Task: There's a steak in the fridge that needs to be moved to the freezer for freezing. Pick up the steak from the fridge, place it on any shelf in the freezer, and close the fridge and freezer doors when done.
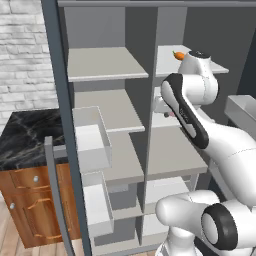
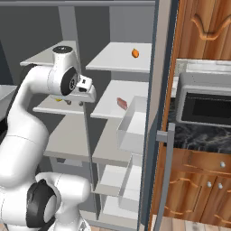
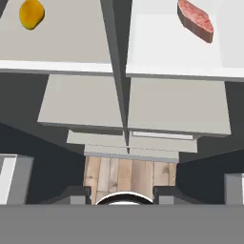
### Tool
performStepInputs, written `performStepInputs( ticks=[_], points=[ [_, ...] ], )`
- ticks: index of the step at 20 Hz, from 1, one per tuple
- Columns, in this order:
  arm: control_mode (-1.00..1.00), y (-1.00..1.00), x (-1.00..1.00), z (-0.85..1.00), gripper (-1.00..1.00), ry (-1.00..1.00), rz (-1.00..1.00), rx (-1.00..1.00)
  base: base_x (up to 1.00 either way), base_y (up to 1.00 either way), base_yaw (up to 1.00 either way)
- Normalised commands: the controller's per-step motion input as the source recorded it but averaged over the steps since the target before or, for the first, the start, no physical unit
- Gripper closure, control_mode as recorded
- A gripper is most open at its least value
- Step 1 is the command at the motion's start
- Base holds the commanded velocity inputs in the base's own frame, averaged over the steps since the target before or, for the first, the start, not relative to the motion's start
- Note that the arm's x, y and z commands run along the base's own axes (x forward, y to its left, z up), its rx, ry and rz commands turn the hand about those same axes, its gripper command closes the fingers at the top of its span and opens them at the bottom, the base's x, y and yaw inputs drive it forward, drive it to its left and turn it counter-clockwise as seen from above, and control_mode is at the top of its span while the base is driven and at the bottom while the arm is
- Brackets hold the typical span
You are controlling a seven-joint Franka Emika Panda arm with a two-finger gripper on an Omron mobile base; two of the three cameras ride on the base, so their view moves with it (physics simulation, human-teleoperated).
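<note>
The steak [image 3: 195, 19], a pinkish-red slab, lies on the second fridge shelf [image 2: 115, 97], also seen as the steak [image 2: 122, 103]. My gripper [image 3: 121, 193] hangs above and in front of the shelves, looking down along the divider between the two halves. It is open with nothing between its fingertips [image 3: 72, 193]. My white hand [image 2: 85, 90] is in front of the divider at second-shelf height, left of the steak and apart from it. The freezer's top shelf [image 1: 107, 62] is bare. The freezer door [image 1: 59, 125] and fridge door [image 2: 159, 113] both stand open.
An orange carrot [image 2: 135, 53] sits on the fridge's top shelf. A yellow-orange item [image 3: 31, 13] lies on the freezer's second shelf. Door bins [image 1: 92, 140] [image 2: 133, 124] jut inward. A dark marble counter [image 1: 25, 135] is at left, a microwave [image 2: 203, 106] at right.
</note>
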Motion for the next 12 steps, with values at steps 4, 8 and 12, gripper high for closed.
performStepInputs(
  ticks=[4,8,12],
  points=[
    [-1.00,0.00,-0.44,0.00,-1.00,0.00,0.00,0.00,0.00,0.00,0.00],
    [-1.00,-0.21,-0.52,-0.05,-1.00,0.00,0.00,-0.04,0.00,0.00,0.00],
    [-1.00,-0.44,-0.04,-0.01,-1.00,-0.01,0.00,-0.07,0.00,0.00,0.00]
  ],
)
